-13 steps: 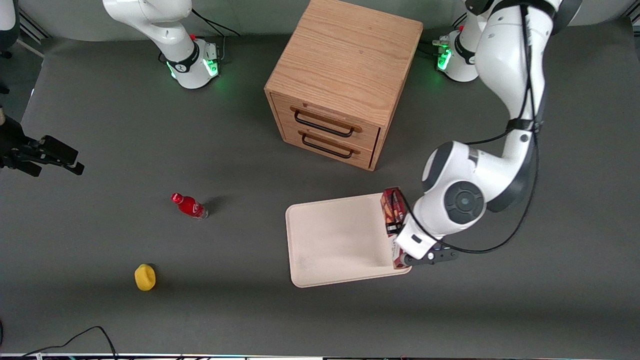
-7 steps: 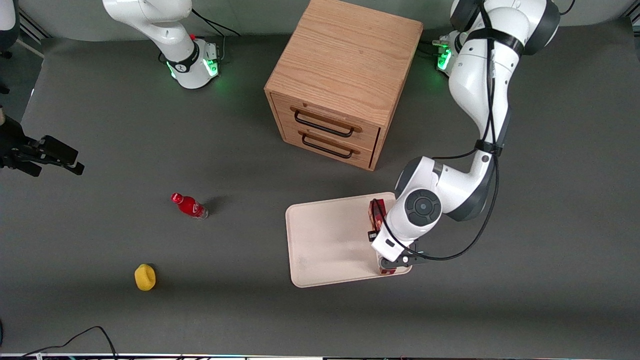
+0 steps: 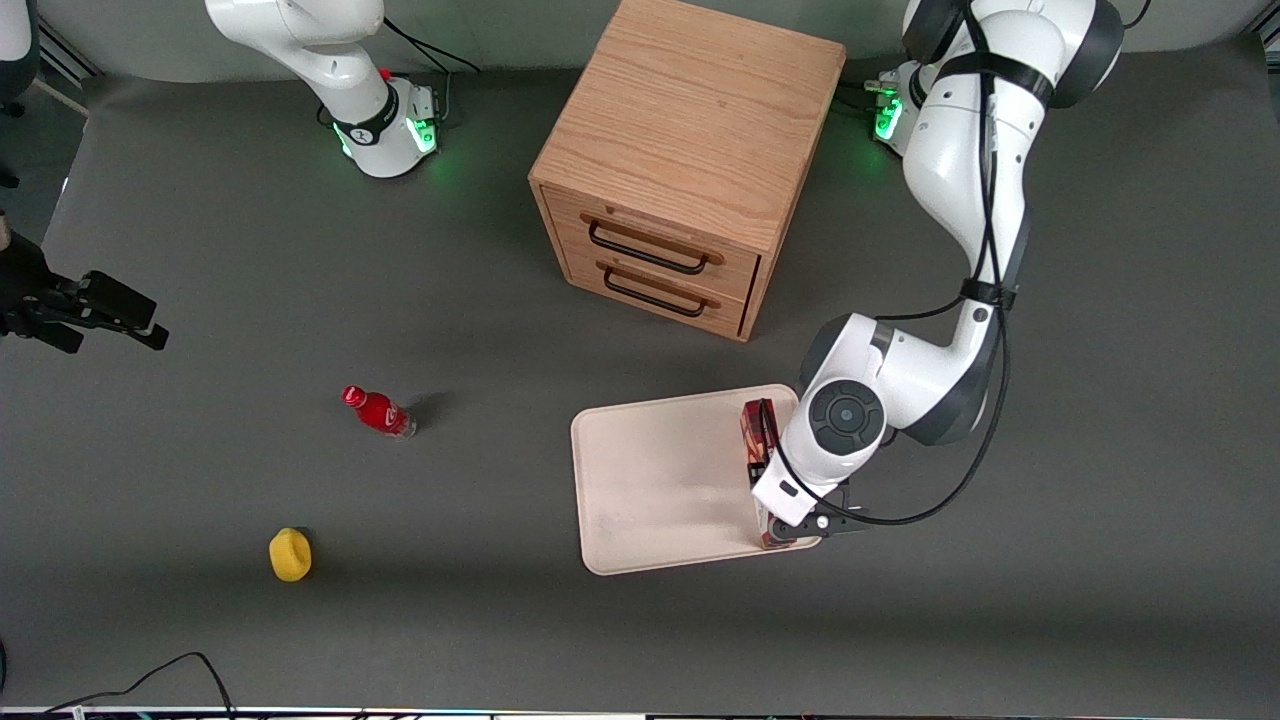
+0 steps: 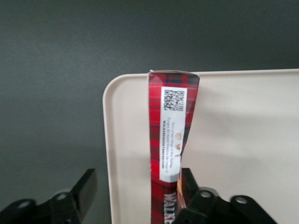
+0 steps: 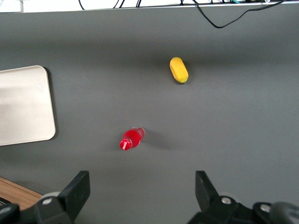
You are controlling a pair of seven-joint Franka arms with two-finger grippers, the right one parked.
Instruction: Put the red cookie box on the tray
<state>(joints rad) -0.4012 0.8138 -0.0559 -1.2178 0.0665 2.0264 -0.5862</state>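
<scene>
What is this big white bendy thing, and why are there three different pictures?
It is a robot arm, a machine that moves things. At its end is a gripper, two fingers that pinch. It hangs over the edge of the tray that is toward the working arm's end of the table.

One picture looks down at the whole table. One comes from a camera on the arm's wrist, so you see the black fingers up close. The third comes from a second arm that just rests.

On the grey table stand a wooden cabinet with two drawers, a small red bottle, a yellow thing and the cream tray.

The red cookie box stands on its thin side on the tray. The fingers are spread wide, one touching the box, so nothing is squeezed.
</scene>
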